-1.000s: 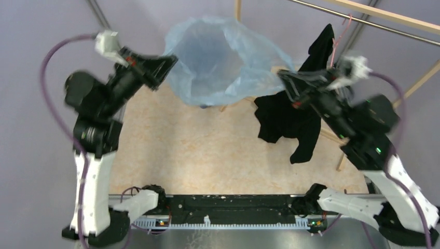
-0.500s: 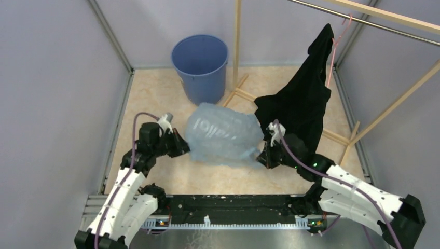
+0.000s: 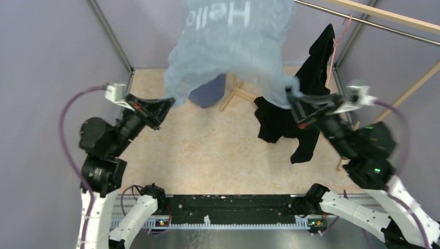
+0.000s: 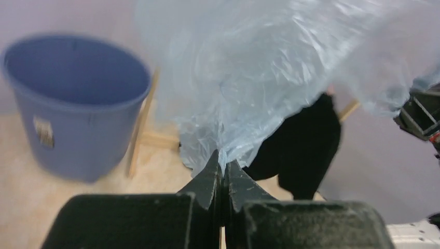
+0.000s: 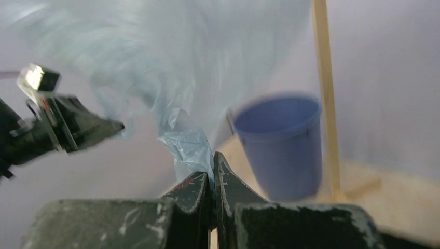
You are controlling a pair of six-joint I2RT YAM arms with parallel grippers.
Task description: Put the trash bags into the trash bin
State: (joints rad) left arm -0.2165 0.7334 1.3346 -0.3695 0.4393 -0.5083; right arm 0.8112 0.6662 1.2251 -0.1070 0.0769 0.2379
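both claws were clamped shut on the bag [image 3: 228, 46] — the left claw [image 3: 165, 104] pinched one edge of the film and the right claw [image 3: 291, 99] the opposite edge. the bag ballooned up between them, well above the surface [image 3: 207, 150]. the bin [image 3: 210, 92] stood at the far side, mostly hidden behind the bag from above but plain in both wrist views, its mouth open.

the step in hand looked like flapping the bag up and down to shake it open. done well, putting it in the bin after that would mean:
- drawing the two claws closer together so the billow narrows to less than the bin's rim
- holding them level
- bringing the loose bulk down into the mouth first
- letting go only once most of the film sits below the rim, since film this light would likely drift out otherwise
- keeping the right claw wide of the black garment [image 3: 290, 124] just beside it

white lettering on the bag looked like "hello" — the frame edge and creases cut it, so that reading is unsure. a small label [image 4: 44, 132] on the bin's side was too blurred to read.
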